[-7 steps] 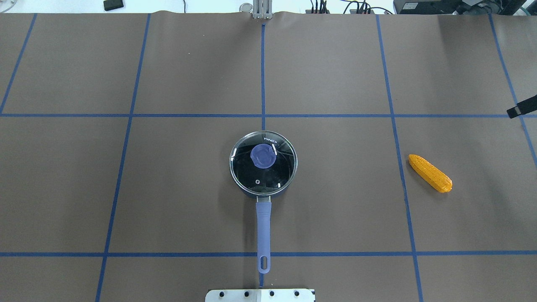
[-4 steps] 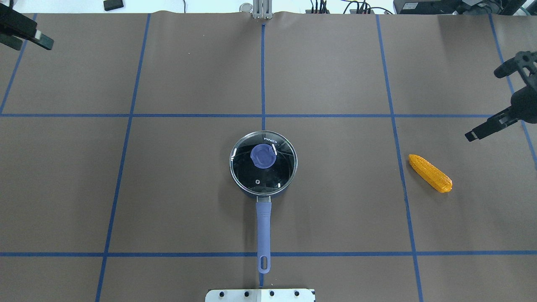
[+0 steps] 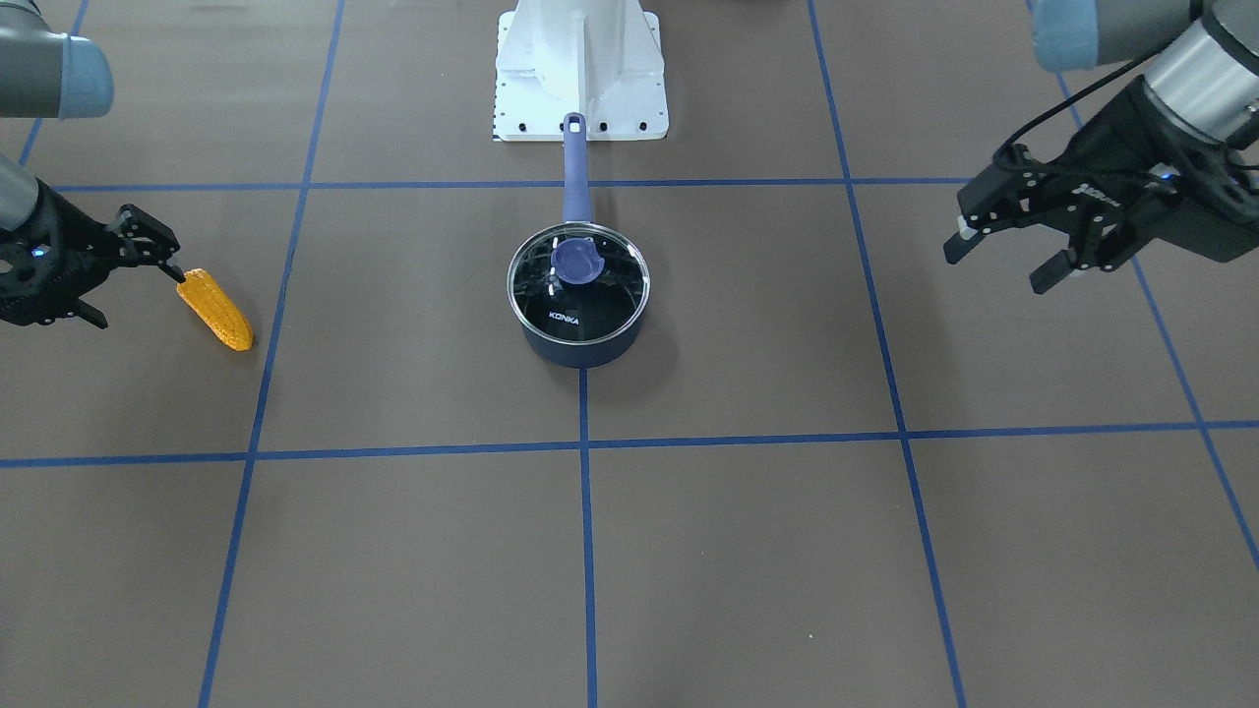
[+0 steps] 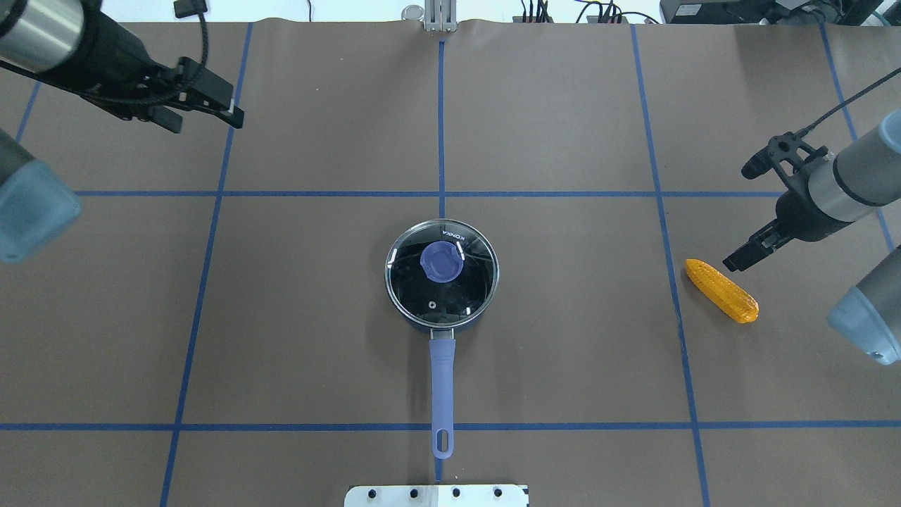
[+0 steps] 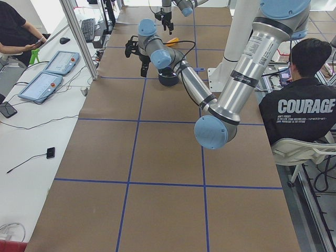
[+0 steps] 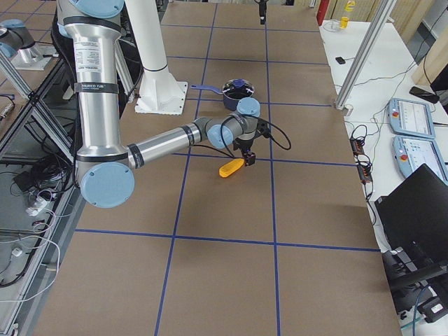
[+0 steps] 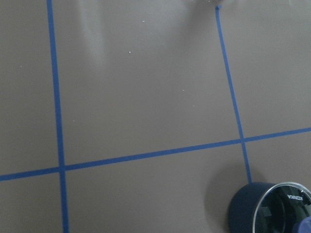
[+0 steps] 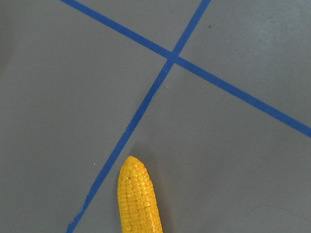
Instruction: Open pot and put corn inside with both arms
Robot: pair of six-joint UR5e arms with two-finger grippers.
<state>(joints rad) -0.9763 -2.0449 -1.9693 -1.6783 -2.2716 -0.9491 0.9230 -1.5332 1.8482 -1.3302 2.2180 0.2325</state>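
Dark blue metal pot (image 3: pixel 580 350), round glass lid (image 4: pixel 450 292) on. Bumpy orange-yellow corn cob (image 4: pixel 722 300) at 3 o'clock. Black right gripper (image 3: pixel 138 300) beside cob tip, spread wide, empty. Black left gripper (image 3: pixel 998 267) at 10 o'clock, spread, empty.

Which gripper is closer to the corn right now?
Right. The right gripper is open, right by one end of the corn. The left gripper, also open, is far across the table, on the other side of the pot.
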